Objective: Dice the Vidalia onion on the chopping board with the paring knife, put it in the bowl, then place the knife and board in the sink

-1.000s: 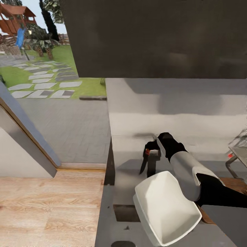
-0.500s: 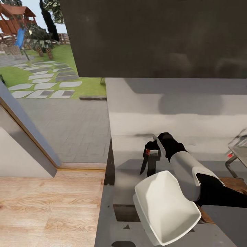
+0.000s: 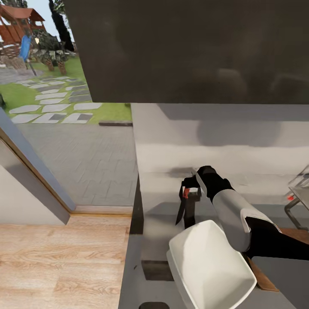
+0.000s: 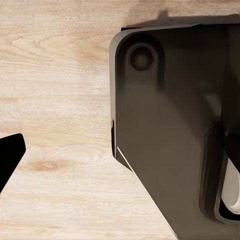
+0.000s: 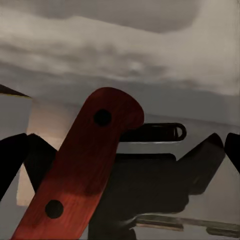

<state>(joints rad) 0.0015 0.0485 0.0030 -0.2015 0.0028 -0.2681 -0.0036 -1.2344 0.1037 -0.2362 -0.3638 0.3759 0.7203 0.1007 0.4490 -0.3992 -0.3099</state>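
My right gripper (image 3: 189,193) is open around the paring knife (image 3: 182,205), over the grey countertop (image 3: 163,223), near the back wall. The red handle (image 5: 85,170) sits between the black fingers, and the dark blade points down toward the counter. The white bowl (image 3: 210,262) stands on the countertop just in front of the knife, under my forearm. The brown chopping board (image 3: 296,234) lies behind and to the right of the bowl, mostly covered by my arm. An edge of the sink (image 3: 300,186) shows at the far right. The onion is out of view.
The countertop ends at its left edge (image 3: 136,223); beyond it are wood floor (image 3: 64,262) and an open doorway to a paved yard. A dark cabinet (image 3: 193,47) hangs overhead. One black left fingertip (image 4: 10,157) hangs over the floor beside my dark base (image 4: 170,140).
The whole head view has shifted slightly, so the camera moved. My right gripper and the knife are still in about the same spot over the counter.
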